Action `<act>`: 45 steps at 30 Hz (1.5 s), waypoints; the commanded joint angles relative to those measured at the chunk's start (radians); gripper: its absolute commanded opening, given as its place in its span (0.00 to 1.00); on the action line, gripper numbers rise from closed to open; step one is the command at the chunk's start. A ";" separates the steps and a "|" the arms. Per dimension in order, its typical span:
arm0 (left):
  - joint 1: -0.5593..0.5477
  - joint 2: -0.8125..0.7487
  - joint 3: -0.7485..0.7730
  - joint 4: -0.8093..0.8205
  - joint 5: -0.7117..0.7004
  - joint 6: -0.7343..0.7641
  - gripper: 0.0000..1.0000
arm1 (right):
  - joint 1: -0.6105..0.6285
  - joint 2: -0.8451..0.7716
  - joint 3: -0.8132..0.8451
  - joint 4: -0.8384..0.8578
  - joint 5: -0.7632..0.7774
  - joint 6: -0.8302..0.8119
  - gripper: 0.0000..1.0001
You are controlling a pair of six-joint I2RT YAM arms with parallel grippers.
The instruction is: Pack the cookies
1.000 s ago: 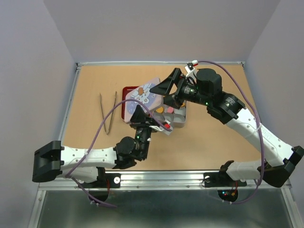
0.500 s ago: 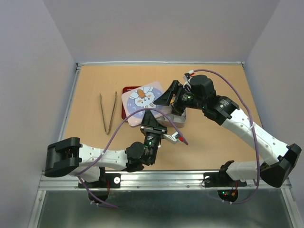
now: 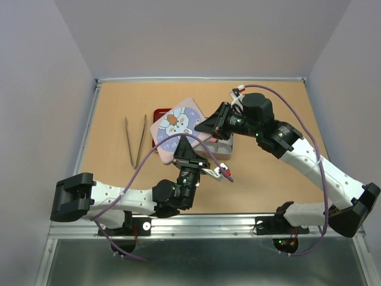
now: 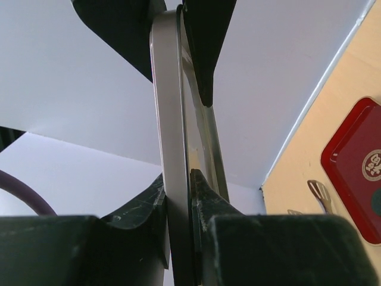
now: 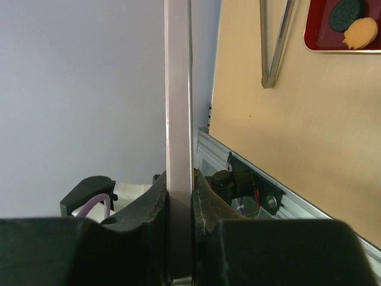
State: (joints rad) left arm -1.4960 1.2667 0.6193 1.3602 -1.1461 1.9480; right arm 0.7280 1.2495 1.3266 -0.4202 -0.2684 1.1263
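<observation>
Left gripper (image 3: 183, 150) clamps the lid (image 3: 175, 125) at its near edge, right gripper (image 3: 209, 126) its right edge, tin (image 3: 225, 149) just right, two cookies (image 5: 351, 24) on the tray (image 3: 158, 114) below.

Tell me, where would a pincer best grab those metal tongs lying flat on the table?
Probably near the joined end of the tongs, coming straight down from above. They lie flat in a slim V that narrows toward the near side, so there both legs should fit between the fingers.
</observation>
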 commanded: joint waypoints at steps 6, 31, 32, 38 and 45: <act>-0.013 -0.004 0.123 0.726 -0.128 0.135 0.59 | -0.001 -0.111 -0.024 0.024 0.254 -0.088 0.00; 0.518 -0.369 0.545 -1.437 0.715 -1.937 0.99 | -0.009 -0.326 -0.231 0.034 0.765 -0.108 0.00; 0.580 -0.353 0.534 -1.444 0.824 -1.983 0.99 | -0.009 -0.332 -0.289 0.055 0.743 -0.097 0.00; 0.799 -0.343 0.448 -1.365 1.203 -2.100 0.95 | -0.053 -0.467 -0.625 0.497 0.606 -0.039 0.00; 0.816 -0.329 0.410 -1.333 1.221 -2.123 0.92 | -0.186 -0.575 -0.943 0.857 0.451 0.044 0.00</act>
State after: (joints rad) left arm -0.6853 0.9871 1.0313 -0.0498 -0.0109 -0.1226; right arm 0.5877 0.6971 0.4191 0.0898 0.2798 1.1236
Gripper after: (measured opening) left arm 0.920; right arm 0.197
